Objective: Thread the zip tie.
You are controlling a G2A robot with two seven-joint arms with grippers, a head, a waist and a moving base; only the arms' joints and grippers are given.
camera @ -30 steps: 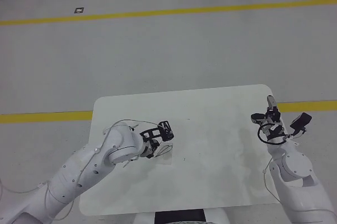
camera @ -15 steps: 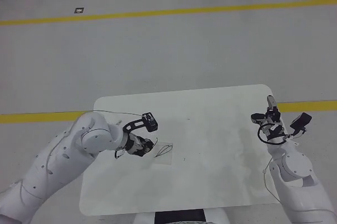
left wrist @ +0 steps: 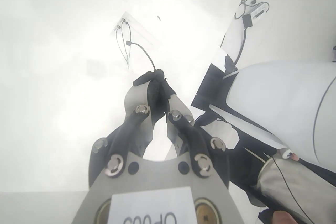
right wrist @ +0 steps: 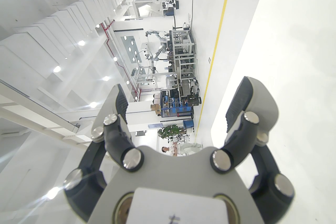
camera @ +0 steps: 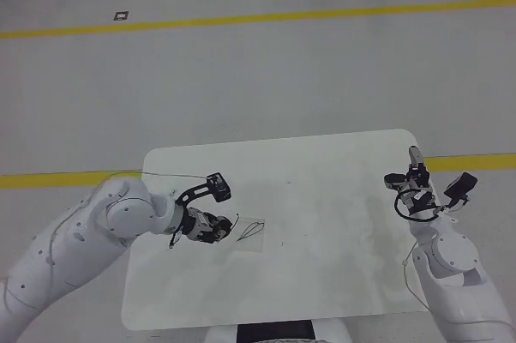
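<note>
One black zip tie (left wrist: pixel 146 55) is pinched by its tail in the left gripper (left wrist: pixel 157 78), whose fingers are pressed together on it. The gripped end is hidden between the dark pads. The free part curves away to the tie's small square head, which overlaps a clear bag (left wrist: pixel 136 30) lying flat on the white tabletop (camera: pixel 327 171). Whether the head touches the bag cannot be told. Thin dark loops of further ties show inside the bag, too fine and washed out by glare to count. From above, the left gripper sits well above the tabletop just beside the bag, and the held tie is too thin to make out. The right gripper (right wrist: pixel 183 96) is well apart at the tabletop's right edge, its fingers spread wide with nothing between them.
</note>
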